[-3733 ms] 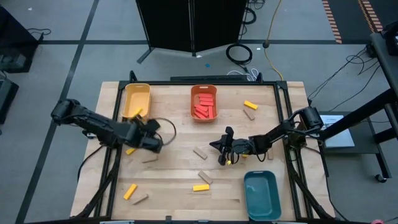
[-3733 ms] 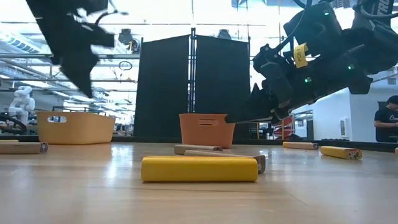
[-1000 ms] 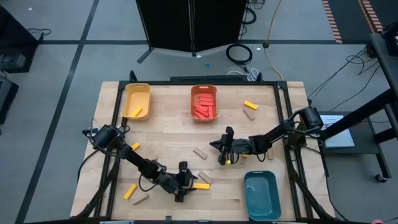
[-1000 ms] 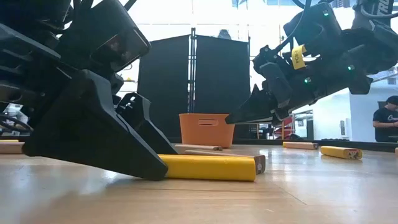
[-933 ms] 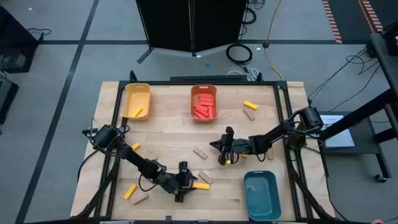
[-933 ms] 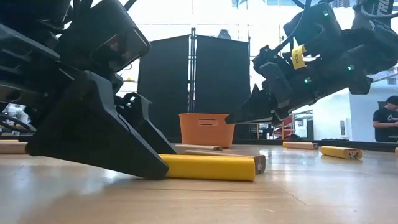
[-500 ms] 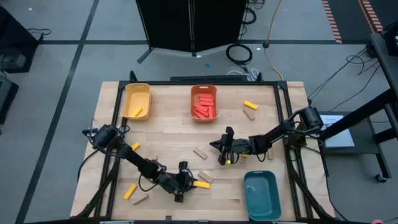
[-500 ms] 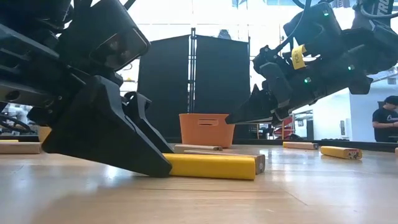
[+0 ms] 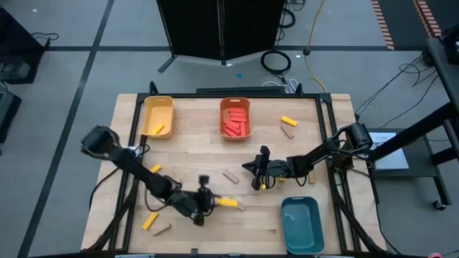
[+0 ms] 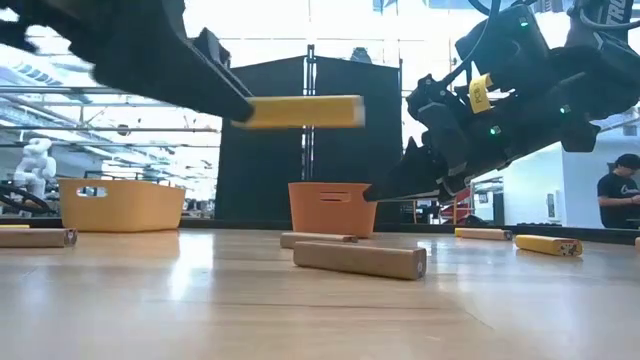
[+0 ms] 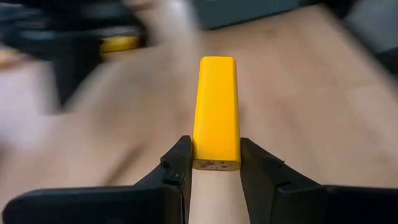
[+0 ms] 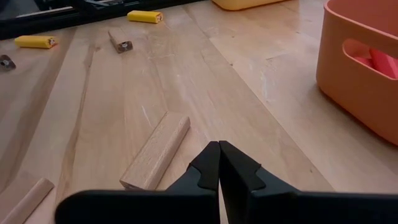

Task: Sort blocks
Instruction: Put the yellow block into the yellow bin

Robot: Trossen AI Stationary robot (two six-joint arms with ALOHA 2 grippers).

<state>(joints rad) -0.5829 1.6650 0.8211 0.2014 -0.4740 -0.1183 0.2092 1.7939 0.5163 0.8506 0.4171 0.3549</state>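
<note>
My left gripper (image 11: 216, 167) is shut on a yellow block (image 11: 216, 106) and holds it in the air above the table's near middle (image 9: 228, 203); the low view shows the block (image 10: 300, 111) well above the wood. A tan block (image 10: 360, 259) lies flat on the table below it. My right gripper (image 12: 218, 148) is shut and holds nothing. It hovers at the table's middle (image 9: 258, 172), next to another tan block (image 12: 155, 151). Red blocks lie in the orange bin (image 9: 235, 104). My left gripper pinches the yellow block's near end (image 11: 216, 158) between its two fingers (image 11: 179, 163), one on each long side. The fingers come from the table's left and lie along the block, which sticks out ahead of them. The block hangs about level, clear of the table.
A yellow bin (image 9: 158, 115) stands far left and a teal bin (image 9: 301, 223) near right. Loose blocks lie about: yellow (image 9: 150, 220) and tan (image 9: 162, 229) near left, yellow (image 9: 288, 120) and tan (image 9: 288, 131) far right, and tan (image 9: 230, 176) at the middle.
My left gripper has shut on the end of the yellow block that lay on the table and has risen with it. The block is now lifted clear and about level. The tan block behind it has stayed in place.
</note>
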